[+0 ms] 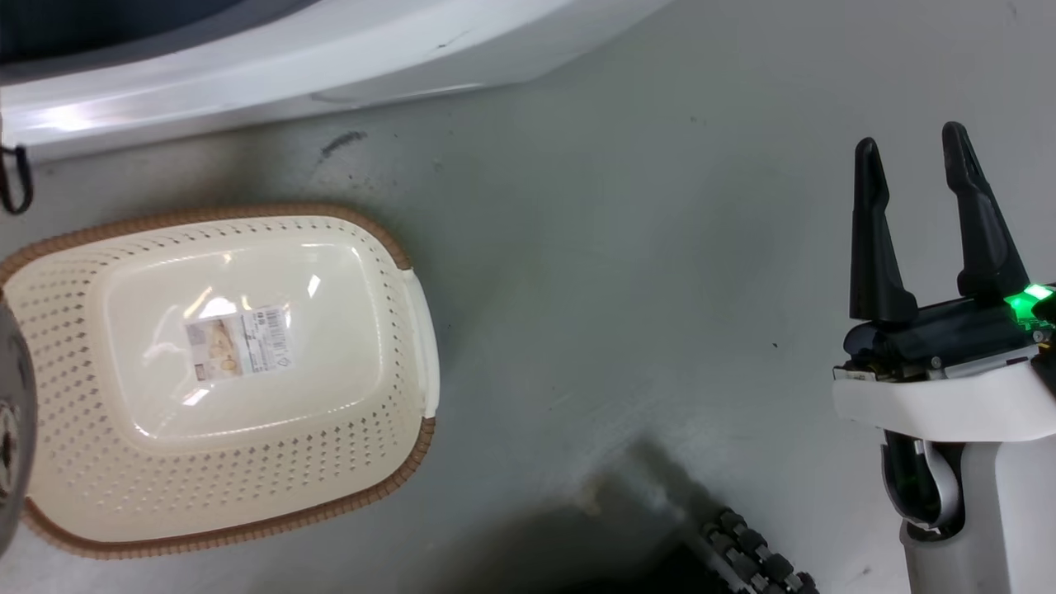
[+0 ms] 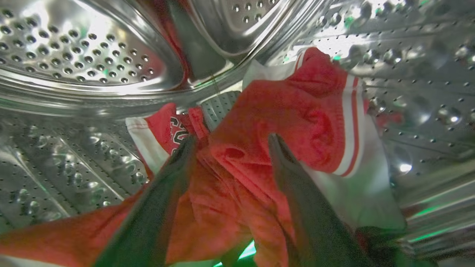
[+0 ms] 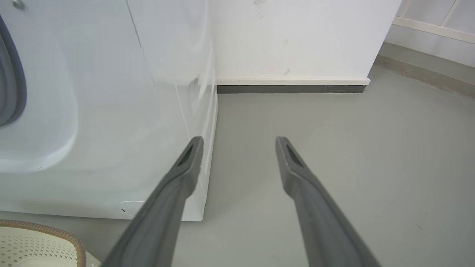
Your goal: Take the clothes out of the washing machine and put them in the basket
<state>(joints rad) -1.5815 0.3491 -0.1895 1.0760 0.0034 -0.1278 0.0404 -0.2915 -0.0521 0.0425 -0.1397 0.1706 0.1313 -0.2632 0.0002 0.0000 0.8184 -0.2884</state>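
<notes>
Inside the washing machine's steel drum (image 2: 81, 55), red clothes (image 2: 297, 111) with white stripe trim lie piled. My left gripper (image 2: 232, 142) stands open with its two fingers spread over the pile, fabric between them. The basket (image 1: 58, 330) sits on the floor at the left of the head view, cream with a brown rim and a label on its bottom, no clothes in it; a corner of the basket (image 3: 44, 243) also shows in the right wrist view. The washing machine (image 1: 330, 49) front runs across the top. My right gripper (image 1: 912, 165) is open over bare floor, holding nothing.
The machine's white side panel (image 3: 111, 111) stands left of my right gripper (image 3: 239, 142), with a white wall (image 3: 297, 37) and dark skirting behind. Grey floor (image 1: 619, 289) lies between basket and right arm. A ribbed dark part (image 1: 755, 553) of the robot's base shows at the bottom.
</notes>
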